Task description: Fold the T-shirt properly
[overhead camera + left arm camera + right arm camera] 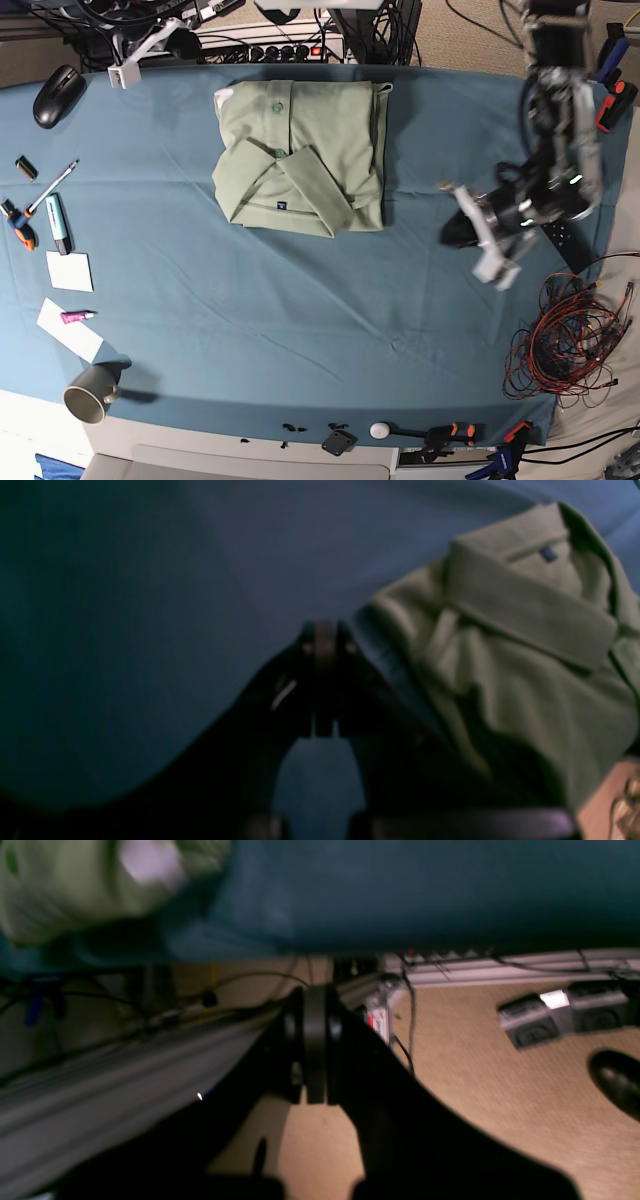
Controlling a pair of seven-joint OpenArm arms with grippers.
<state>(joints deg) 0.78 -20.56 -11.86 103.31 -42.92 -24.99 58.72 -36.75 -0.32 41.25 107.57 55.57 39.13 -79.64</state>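
The T-shirt lies folded into a pale green rectangle at the far middle of the teal table cloth, collar and small dark label facing up. My left gripper is shut and empty, hovering over bare cloth just beside the T-shirt; in the base view this left gripper sits well to the shirt's right. Shut on nothing as well, my right gripper hangs off the table's edge over the floor. A blurred corner of the T-shirt shows at the right wrist view's top left.
A black mouse, pens, white notes and a cup line the left side. Red and black cables and a remote lie at the right. Grey boxes sit on the floor.
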